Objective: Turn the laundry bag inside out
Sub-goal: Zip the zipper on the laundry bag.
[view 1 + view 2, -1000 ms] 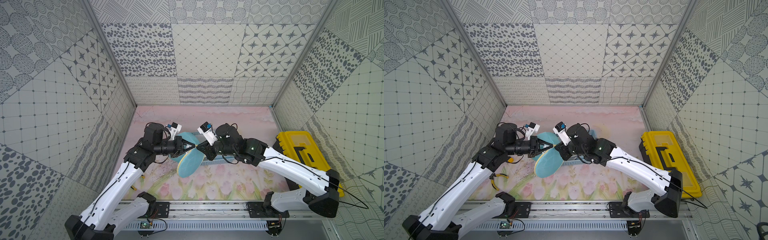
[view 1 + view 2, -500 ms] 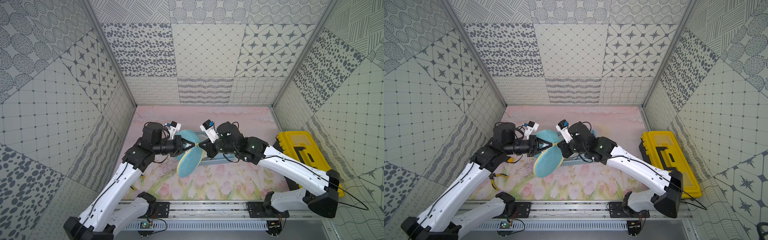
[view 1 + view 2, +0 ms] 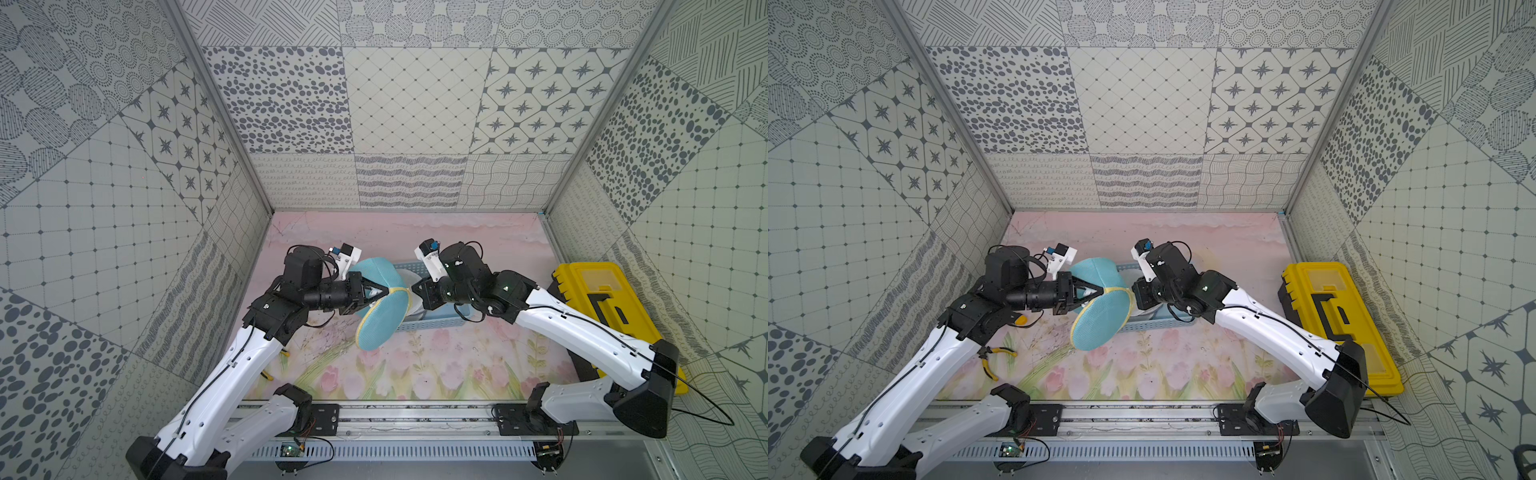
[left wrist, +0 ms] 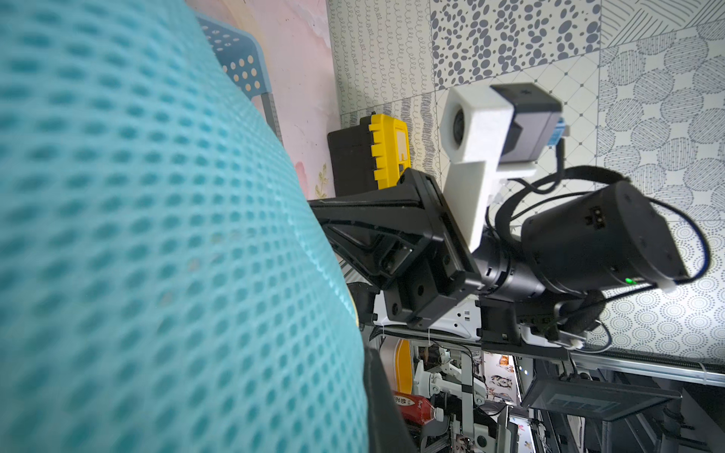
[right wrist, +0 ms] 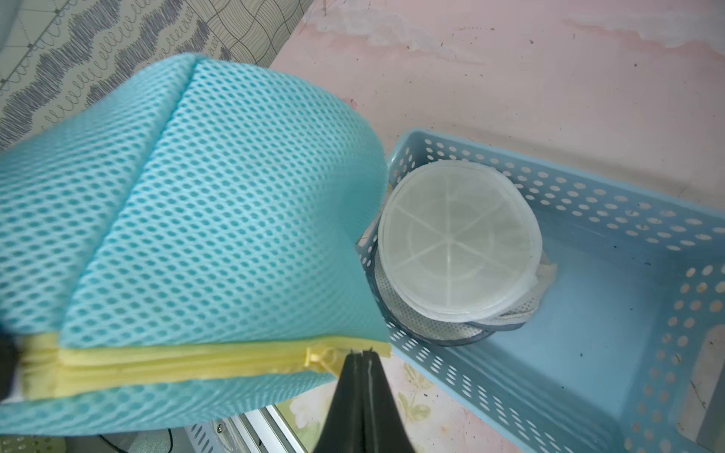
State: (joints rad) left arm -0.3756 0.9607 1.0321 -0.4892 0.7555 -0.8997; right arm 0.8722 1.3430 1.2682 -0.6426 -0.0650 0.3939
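My left gripper [image 3: 386,292] is closed on the yellow zipper edge of the laundry bag [image 3: 380,322]. The turquoise mesh bag hangs from it above the mat [image 3: 415,374], between my two grippers. My right gripper [image 5: 363,355] is closed too. Its tips touch the same yellow edge, just beside the zipper pull [image 5: 316,357]. I cannot tell whether it pinches any cloth. The blue basket [image 5: 588,184] stands just beside the bag.
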